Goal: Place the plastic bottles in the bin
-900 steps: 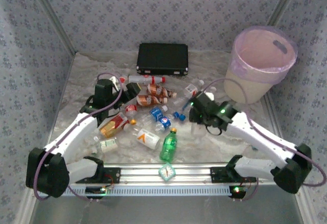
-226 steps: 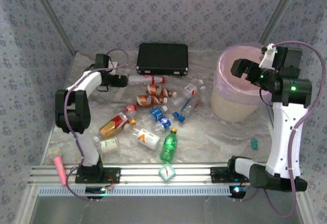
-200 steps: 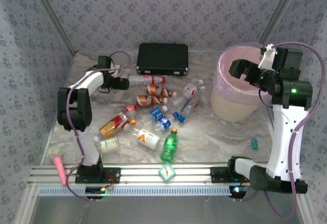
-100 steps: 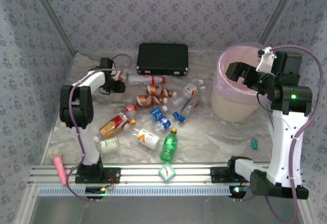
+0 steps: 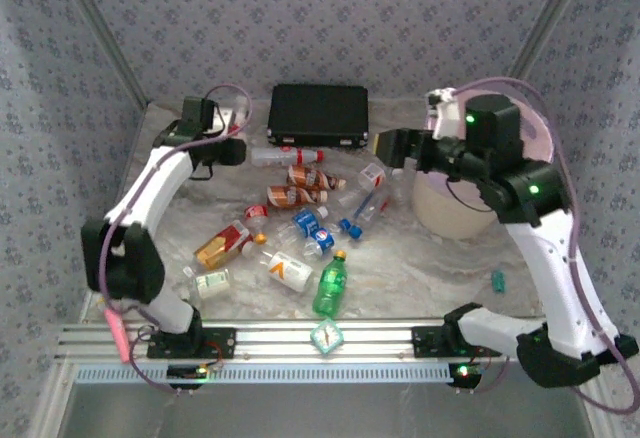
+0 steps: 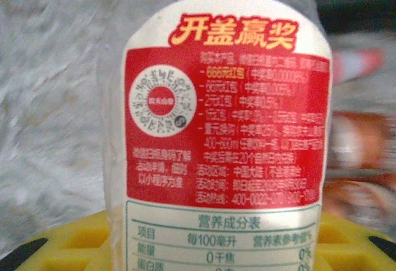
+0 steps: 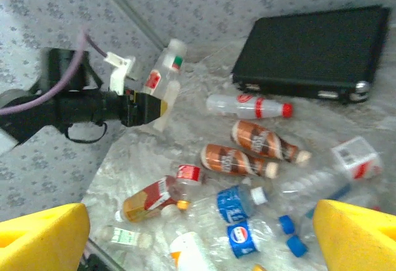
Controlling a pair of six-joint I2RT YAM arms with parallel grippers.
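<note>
A lab test booth: wallpapered panels (image 5: pixel 330 18) box in a marbled tabletop (image 5: pixel 420 270).

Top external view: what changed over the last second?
The left gripper closed on a red-labelled bottle. The right gripper, open, swung left away from over the bin. The other bottles and black case stayed put.

red label (image 6: pixel 226 119) on clear bottle (image 6: pixel 216 11) reading 开盖赢奖, white panel (image 6: pixel 223 240) below headed 营养成分表
</note>
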